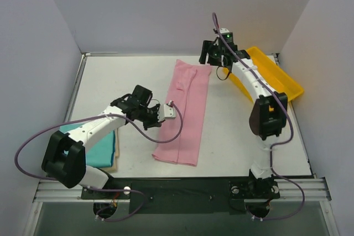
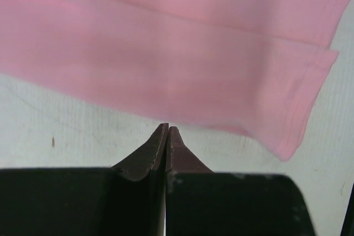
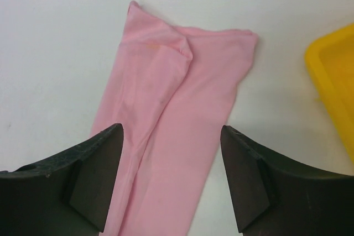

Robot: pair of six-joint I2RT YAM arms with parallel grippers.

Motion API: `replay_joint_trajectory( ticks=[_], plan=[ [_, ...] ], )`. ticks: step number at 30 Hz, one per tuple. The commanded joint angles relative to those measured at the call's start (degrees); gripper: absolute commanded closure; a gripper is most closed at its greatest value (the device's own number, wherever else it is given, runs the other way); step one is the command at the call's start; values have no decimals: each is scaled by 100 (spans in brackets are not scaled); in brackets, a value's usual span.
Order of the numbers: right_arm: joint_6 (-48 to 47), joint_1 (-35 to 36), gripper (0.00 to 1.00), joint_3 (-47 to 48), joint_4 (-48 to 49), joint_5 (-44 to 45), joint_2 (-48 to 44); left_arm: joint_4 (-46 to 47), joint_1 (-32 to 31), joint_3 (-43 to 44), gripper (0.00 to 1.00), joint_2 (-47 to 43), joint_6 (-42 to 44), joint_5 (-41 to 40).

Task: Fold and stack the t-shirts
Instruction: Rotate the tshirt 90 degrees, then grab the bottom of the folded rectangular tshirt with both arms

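The light pink t-shirt [image 1: 185, 111] lies folded into a long narrow strip down the middle of the table. My left gripper [image 1: 166, 112] sits at the strip's left edge, about halfway along. In the left wrist view its jaws [image 2: 167, 129] are shut with nothing between them, tips just short of the pink hem [image 2: 182, 70]. My right gripper [image 1: 213, 59] hovers over the strip's far end, open, with the pink cloth [image 3: 177, 92] below and between its fingertips [image 3: 171, 131]. A folded teal t-shirt [image 1: 102, 146] rests on a cream one [image 1: 116, 156] at the near left, partly hidden by my left arm.
A yellow plastic tray [image 1: 279, 78] stands tilted at the back right, beside my right arm; its corner [image 3: 332, 75] shows in the right wrist view. Grey walls close the table on three sides. A metal rail [image 1: 182, 189] runs along the near edge.
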Motion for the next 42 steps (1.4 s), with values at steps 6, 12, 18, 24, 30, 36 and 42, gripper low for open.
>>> replay_joint_trajectory(
  ticks=[6,12,18,24,30,36,42],
  plan=[
    [490,633,44,-4061,-557,-389,-3454,1558,-1006,-1314,96,-245,78,-300],
    [973,1898,55,-5769,-162,-915,-3976,1885,-1368,-2097,100,-482,368,-582],
    [1351,2638,78,-6579,287,-1329,-3757,1059,-1667,-2213,100,-1009,273,-687],
    [1659,2798,85,-6887,-168,-1093,-3362,408,-1737,-1808,83,-1195,79,-467],
    [1931,2815,84,-6904,-1249,-425,-3641,908,-1702,-2308,78,-1362,202,-292],
    [2791,2833,69,-7308,-1620,-371,-4906,910,-1448,-2249,68,-1625,87,296],
    [3539,2815,57,-7739,-1568,-414,-5049,558,-1051,-2185,50,-1933,630,1325]
  ],
)
